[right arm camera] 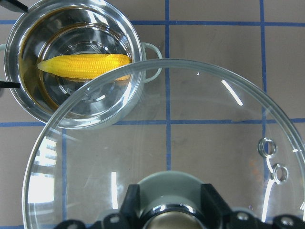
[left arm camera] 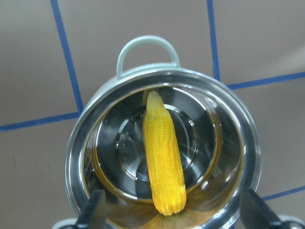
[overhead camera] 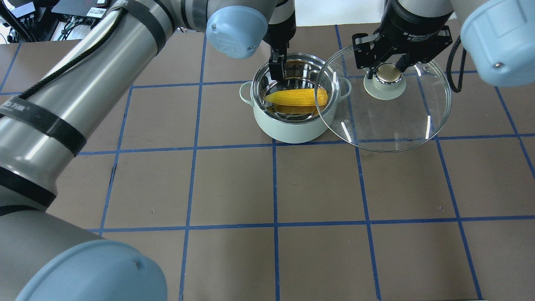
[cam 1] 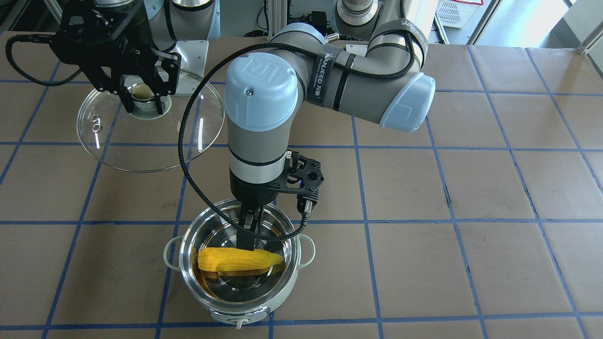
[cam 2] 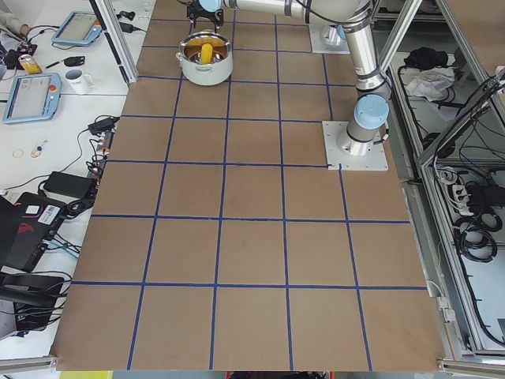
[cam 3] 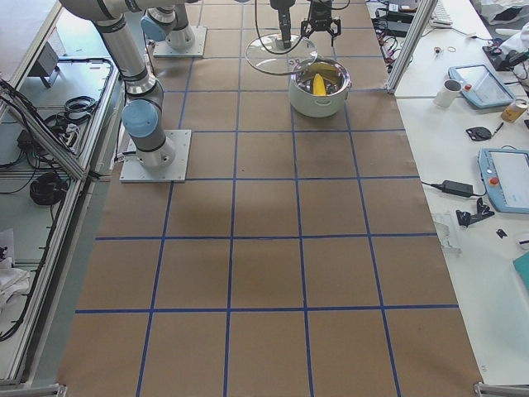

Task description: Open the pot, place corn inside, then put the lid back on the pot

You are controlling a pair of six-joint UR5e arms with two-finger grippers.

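The mint-green pot (overhead camera: 292,130) stands open on the table. The yellow corn (overhead camera: 297,97) lies flat inside it on the steel bottom, also in the left wrist view (left arm camera: 164,157). My left gripper (overhead camera: 276,69) hangs over the pot, above the corn. It is open, with its fingers (left arm camera: 93,210) wide apart and clear of the corn. My right gripper (overhead camera: 386,75) is shut on the knob of the glass lid (overhead camera: 393,125). It holds the lid lifted beside the pot, and the lid's edge overlaps the pot's rim in the right wrist view (right arm camera: 190,143).
The table is brown paper with a blue tape grid. The right arm's base plate (cam 1: 188,52) sits behind the lid. The left arm's base (cam 2: 357,146) stands on its plate. A side bench (cam 2: 31,87) holds tablets and a mug.
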